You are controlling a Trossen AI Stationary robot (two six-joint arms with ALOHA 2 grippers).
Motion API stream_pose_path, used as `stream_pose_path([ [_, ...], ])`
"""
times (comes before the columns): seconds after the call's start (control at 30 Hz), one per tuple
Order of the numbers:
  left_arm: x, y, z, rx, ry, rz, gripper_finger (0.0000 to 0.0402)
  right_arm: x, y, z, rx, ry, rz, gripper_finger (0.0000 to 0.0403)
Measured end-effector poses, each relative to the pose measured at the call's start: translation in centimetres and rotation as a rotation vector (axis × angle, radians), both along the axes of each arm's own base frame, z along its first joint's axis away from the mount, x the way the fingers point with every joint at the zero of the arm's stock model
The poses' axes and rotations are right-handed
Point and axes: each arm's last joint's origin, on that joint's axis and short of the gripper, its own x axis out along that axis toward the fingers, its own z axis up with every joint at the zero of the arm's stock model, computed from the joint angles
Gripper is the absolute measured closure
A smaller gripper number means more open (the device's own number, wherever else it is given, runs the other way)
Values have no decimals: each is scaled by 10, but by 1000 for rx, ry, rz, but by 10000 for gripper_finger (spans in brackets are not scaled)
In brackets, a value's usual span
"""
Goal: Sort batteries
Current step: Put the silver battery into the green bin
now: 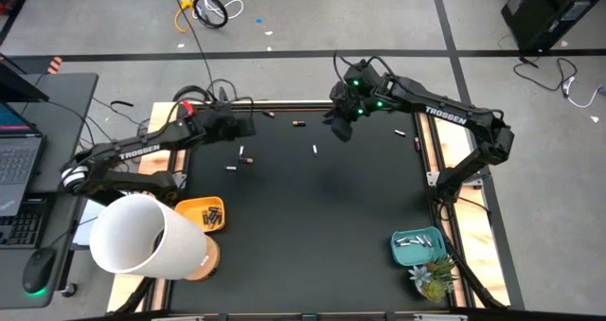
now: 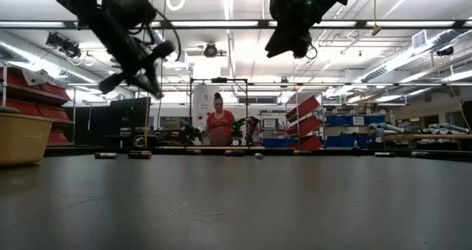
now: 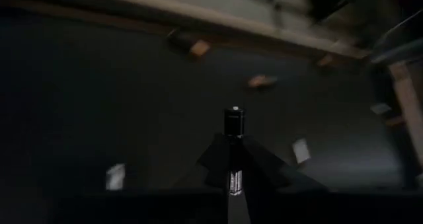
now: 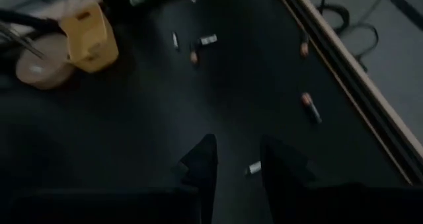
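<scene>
We see the left gripper (image 3: pixel 232 159) lifted off the mat, its two dark wedge-shaped fingers clenched on one battery (image 3: pixel 233 123), a slim dark cylinder with a pale band that stands upright out of the fingertips. From above, this gripper (image 1: pixel 244 128) sits near the mat's far left corner, on a dark jointed arm.

The right gripper (image 4: pixel 236 163) hangs over the far middle of the mat (image 1: pixel 322 217), a flat, matte black sheet with a wooden frame along its edges. Its fingers stand apart with a clear gap between them and nothing in it; below that gap a small pale battery (image 4: pixel 254 167) lies on the mat.

The other batteries lie scattered on the far half of the mat. In the high view we pick out a dark one with a reddish end (image 1: pixel 298 122) near the far edge, a pale one (image 1: pixel 315 150) towards the middle, two small ones (image 1: pixel 245 155) just beside the left gripper, and a pale one (image 1: pixel 400 132) near the right edge. From the right wrist view two dark ones with coppery ends (image 4: pixel 310 108) lie close to the wooden frame.

At the near left, a yellow plastic bin (image 1: pixel 193 207) holds several dark batteries. Next to it a big white cylinder (image 1: pixel 142 238) lies tilted, smooth and matte. At the near right, a teal tray (image 1: pixel 417 254) holds pale batteries, with a small spiky green plant (image 1: pixel 434 281) just beside it.
</scene>
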Motion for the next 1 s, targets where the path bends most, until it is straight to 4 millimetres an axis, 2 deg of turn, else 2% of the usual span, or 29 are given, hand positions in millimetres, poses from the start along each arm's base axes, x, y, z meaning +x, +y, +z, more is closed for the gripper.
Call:
stream_pose_path([
  [0.2,19,1,22,145,-240,-44,367,2,1,3,29,-52,41,300],
  [0.37,37,-10,39,298,-383,-230,367,6,4,-8,157,-124,156,300],
  [0.47,48,-18,47,406,-447,-314,367,13,7,-7,220,-215,178,300],
  [0.73,71,-12,46,509,-588,-293,366,31,19,17,262,-441,219,300],
  [1.0,90,-10,51,630,-806,-301,365,30,15,17,203,-442,148,291],
])
